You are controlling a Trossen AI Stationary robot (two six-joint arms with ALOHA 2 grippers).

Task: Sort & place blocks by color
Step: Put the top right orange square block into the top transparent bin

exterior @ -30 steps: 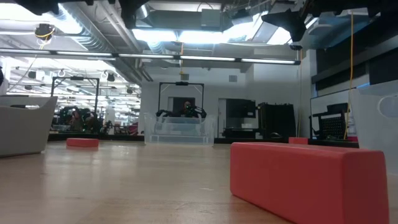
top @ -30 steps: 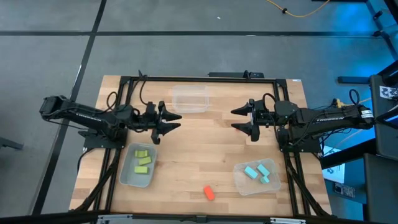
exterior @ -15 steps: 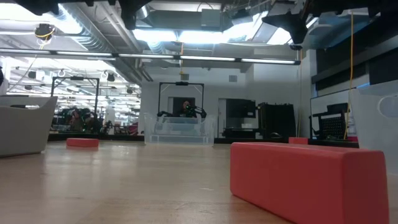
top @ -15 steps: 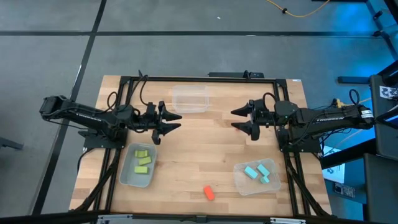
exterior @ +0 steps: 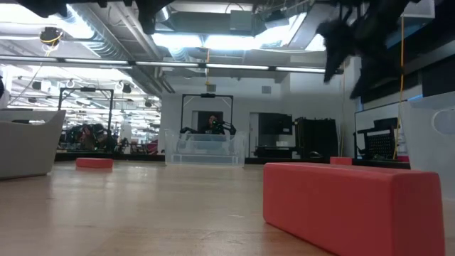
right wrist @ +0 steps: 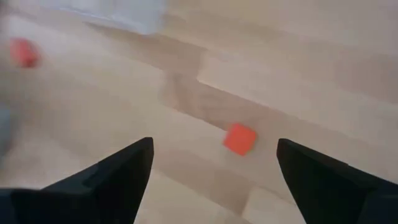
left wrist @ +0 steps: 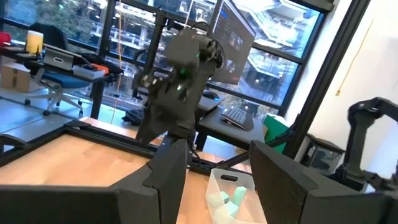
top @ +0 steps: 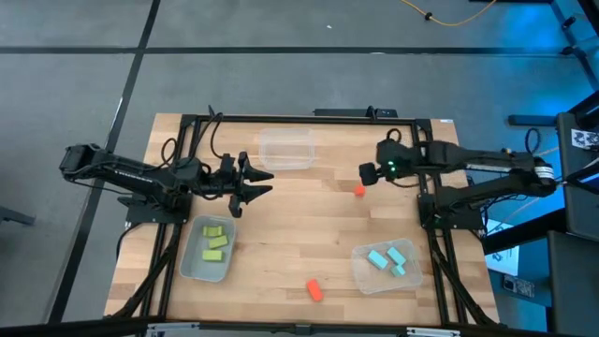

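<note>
Right pincer [right wrist: 211,171], jaws wide and empty, hovers over the red block [right wrist: 239,138] near the empty bin [top: 285,149]; an off-centre descent could knock it away.

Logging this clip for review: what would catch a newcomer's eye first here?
The right gripper, open, hangs over a lone orange-red block on bare wood near the empty clear bin. Another orange-red block lies loose at the near edge, between a bin of yellow-green blocks and one of light blue blocks.
</note>
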